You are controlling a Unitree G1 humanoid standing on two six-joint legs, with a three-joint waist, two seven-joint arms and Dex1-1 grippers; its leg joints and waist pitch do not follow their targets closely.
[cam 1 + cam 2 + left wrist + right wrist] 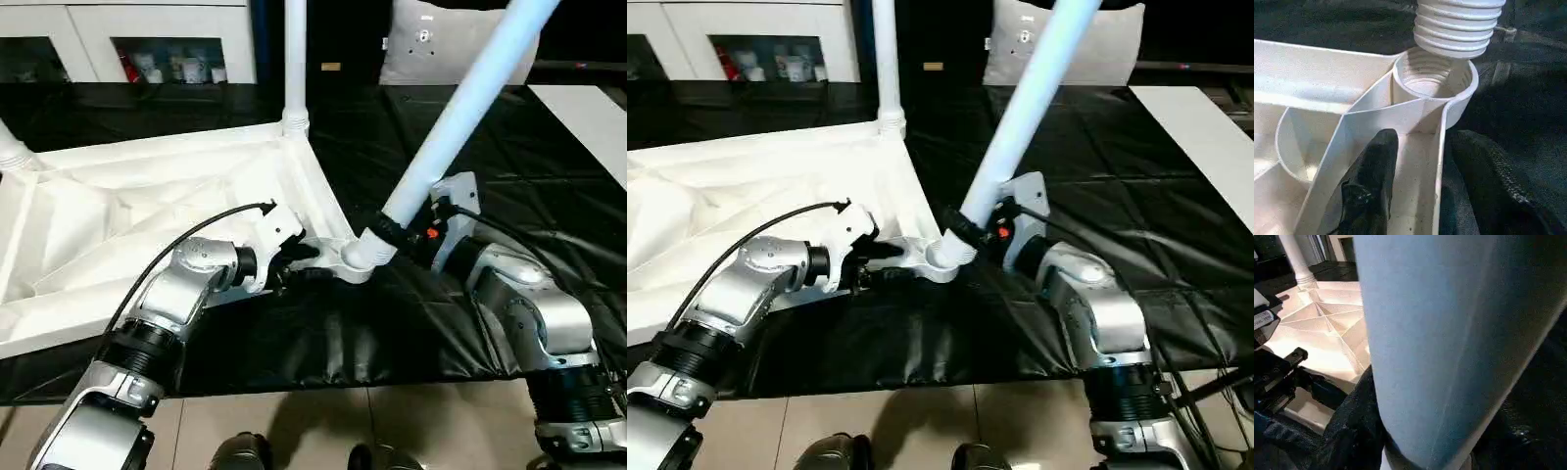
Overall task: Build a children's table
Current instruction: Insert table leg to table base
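The white table top (147, 215) lies upside down on the black cover, ribs facing up. One white leg (295, 59) stands upright in its far corner socket, and another leg's base (12, 152) shows at the left. My right gripper (397, 233) is shut on a third leg (460, 108), which leans to the right. That leg's threaded end (1459, 24) hovers just over the near corner socket (1432, 78). My left gripper (1425, 139) straddles the top's rim wall beside that socket. One finger (1371, 181) is inside with a gap to the wall; the other is outside.
The black cover (411, 333) drapes over the work surface and ends at a tiled floor near me. White cabinets (137, 39) and a grey cushion (431, 39) stand at the back. A white board (588, 117) lies at the far right.
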